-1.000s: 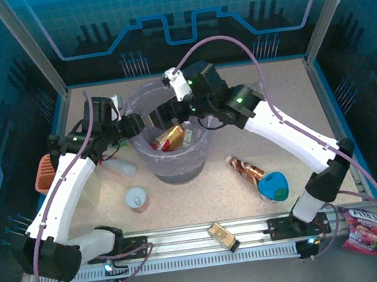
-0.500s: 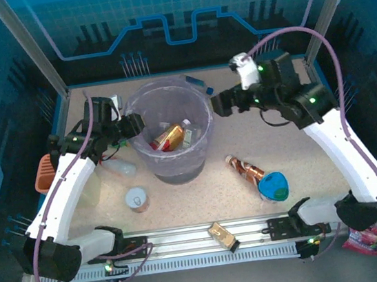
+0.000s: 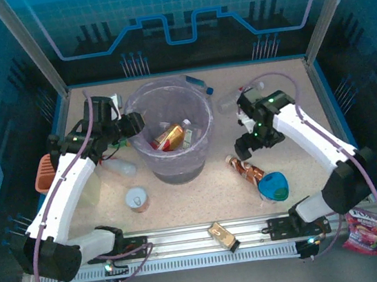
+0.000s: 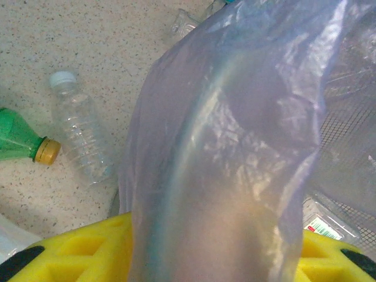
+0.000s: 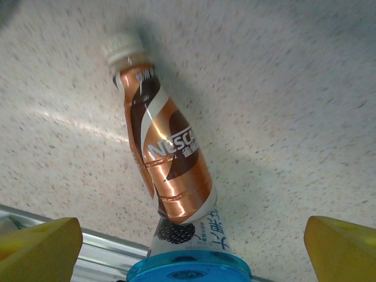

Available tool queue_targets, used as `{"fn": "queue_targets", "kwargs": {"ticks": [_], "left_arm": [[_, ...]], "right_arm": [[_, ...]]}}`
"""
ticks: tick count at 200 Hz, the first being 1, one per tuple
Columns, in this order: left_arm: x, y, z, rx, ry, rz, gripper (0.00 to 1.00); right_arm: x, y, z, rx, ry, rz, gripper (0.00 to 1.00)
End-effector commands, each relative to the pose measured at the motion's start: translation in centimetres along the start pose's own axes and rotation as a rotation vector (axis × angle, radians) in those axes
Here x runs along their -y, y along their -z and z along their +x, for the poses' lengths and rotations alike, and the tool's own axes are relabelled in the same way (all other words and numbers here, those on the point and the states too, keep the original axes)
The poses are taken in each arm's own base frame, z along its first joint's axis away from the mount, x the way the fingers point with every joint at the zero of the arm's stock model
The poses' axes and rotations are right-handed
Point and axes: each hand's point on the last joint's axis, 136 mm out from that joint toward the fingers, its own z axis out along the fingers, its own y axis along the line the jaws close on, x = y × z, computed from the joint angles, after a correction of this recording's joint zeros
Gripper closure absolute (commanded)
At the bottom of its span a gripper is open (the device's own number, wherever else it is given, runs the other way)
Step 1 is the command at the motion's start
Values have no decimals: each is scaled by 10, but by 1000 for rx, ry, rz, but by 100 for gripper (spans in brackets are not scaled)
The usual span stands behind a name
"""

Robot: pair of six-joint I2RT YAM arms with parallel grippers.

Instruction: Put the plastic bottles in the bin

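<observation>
Step in hand: pickup of the brown bottle (image 3: 246,169) by the right gripper (image 3: 244,149).

Right gripper: jaws at full spread, nothing held, poised just above the brown bottle. That bottle lies on its side on the bench (image 3: 197,206), right of the bin (image 3: 178,171), with its cap toward the bin and its base against the blue-lidded tub (image 3: 274,187).

Left gripper (image 3: 133,124): closed on the bin's left rim, liner bag pinched between its pads. Judged a steadying hold.

Handling notes:
- Come straight down with the fingers straddling the body crosswise.
- Grip at mid-label, not at cap or base, so the tub is not caught.
- The wrapper looks glossy and is likely slick, so close firmly before lifting.
- Lift clear of the tub and carry above the rim before letting go.

Count, plastic bottles in the bin: two visible.
- red-gold bottle (image 3: 170,138), one
- white-capped bottle (image 3: 185,125), one
- any beneath these cannot be told

Count, plastic bottles on the bench:
- brown bottle, one
- near clear bottle (image 3: 120,167), one, left of the bin
- far clear bottle (image 3: 228,99), one, beyond the right arm
- green bottle (image 4: 16,141), one, beside the near clear bottle
- blue-capped item (image 3: 195,83) behind the bin, partly hidden, probably a fifth

Count, other:
- tin can (image 3: 138,200), one
- orange basket (image 3: 42,173), one
- blue-lidded tub, one
- small dark-capped bottle, one, on the front rail
- snack packet, one: pink packet (image 3: 364,232) at the near right corner
</observation>
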Motion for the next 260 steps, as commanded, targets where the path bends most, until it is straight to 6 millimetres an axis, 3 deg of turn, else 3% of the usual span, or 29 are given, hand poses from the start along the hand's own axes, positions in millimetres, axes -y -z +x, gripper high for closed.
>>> {"fn": "queue_targets", "kwargs": {"ticks": [1, 45, 121, 157, 260], "left_arm": [[8, -5, 2, -11, 0, 38, 53], [5, -4, 5, -14, 6, 27, 53], [3, -2, 6, -12, 9, 21, 53], [1, -2, 4, -8, 16, 23, 53], [0, 3, 3, -7, 29, 17, 53]], "right_arm": [[-13, -19, 7, -68, 14, -35, 3], [-23, -57, 17, -207, 6, -54, 3], [-27, -95, 21, -323, -36, -52, 6], [-26, -103, 25, -340, -83, -37, 9], [-20, -107, 18, -297, -111, -41, 32]]}}
